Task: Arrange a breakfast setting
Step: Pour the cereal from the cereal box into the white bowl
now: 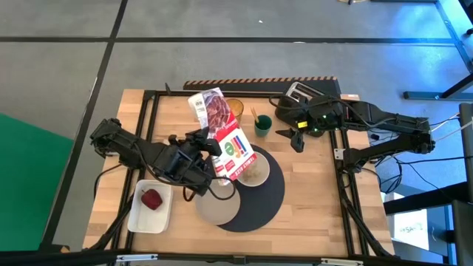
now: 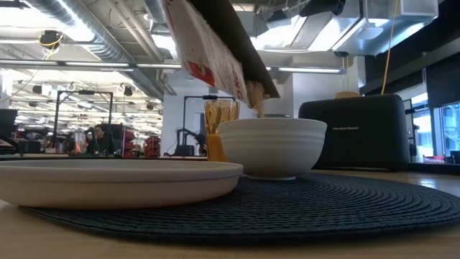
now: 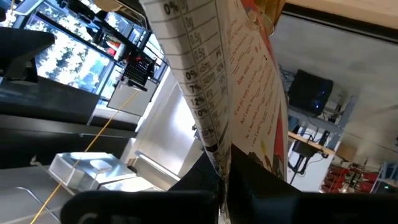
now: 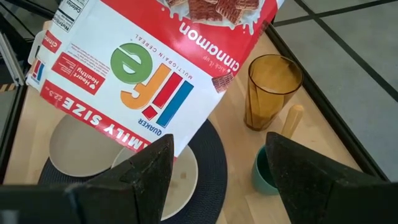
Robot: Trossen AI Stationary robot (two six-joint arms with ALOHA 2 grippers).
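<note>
- The table [image 1: 310,214] is being lit evenly from above, with soft shadows thrown beside the arms.
- Ceiling strip lights are glaring behind the bowl [image 2: 272,147] in the low view.
- The cereal box [image 3: 236,93] is being blurred at close range in the left wrist view.

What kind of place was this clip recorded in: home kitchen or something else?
Likely a lab or open workshop, not a home: exposed ceiling ducts, a bare concrete floor, and a framed wooden table holding the setup.

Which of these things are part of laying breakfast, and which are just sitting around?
Part of the job:
- mat
- bowl
- plate
- tumbler
- cereal box, tipped over the bowl in the left pincer

Lying about:
- toaster
- white tray
- green cup
</note>
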